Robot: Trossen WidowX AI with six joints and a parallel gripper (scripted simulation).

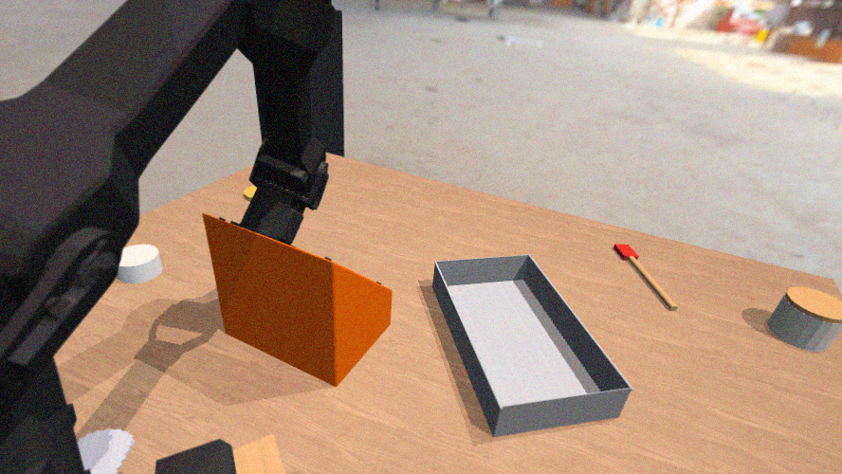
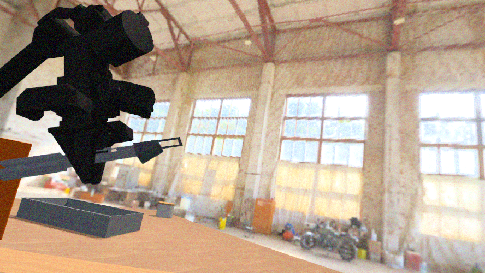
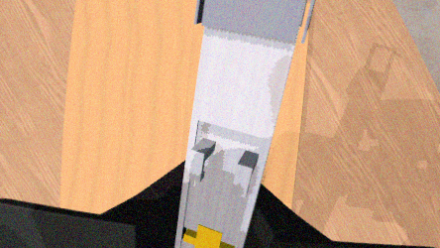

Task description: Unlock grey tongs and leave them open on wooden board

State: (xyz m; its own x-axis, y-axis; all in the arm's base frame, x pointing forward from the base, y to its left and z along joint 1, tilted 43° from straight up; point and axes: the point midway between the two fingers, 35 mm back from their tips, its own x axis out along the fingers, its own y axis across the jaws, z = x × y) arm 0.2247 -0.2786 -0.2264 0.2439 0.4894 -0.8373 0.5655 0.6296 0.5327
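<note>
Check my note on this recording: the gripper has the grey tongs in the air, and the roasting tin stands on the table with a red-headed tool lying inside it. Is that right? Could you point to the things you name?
Not quite: the red-headed tool (image 1: 645, 275) lies on the table, beside the roasting tin (image 1: 562, 411) (image 2: 64, 218), not inside it, as the top view shows. The rest of the note stands.

an old workshop or factory hall: red steel trusses (image 2: 247, 28) under a high roof, tall paned windows (image 2: 324, 129) in rough walls, a motorcycle (image 2: 327, 238) parked among clutter, a bare grey floor (image 1: 471, 118) around the table (image 1: 365, 193) (image 2: 169, 244).
</note>
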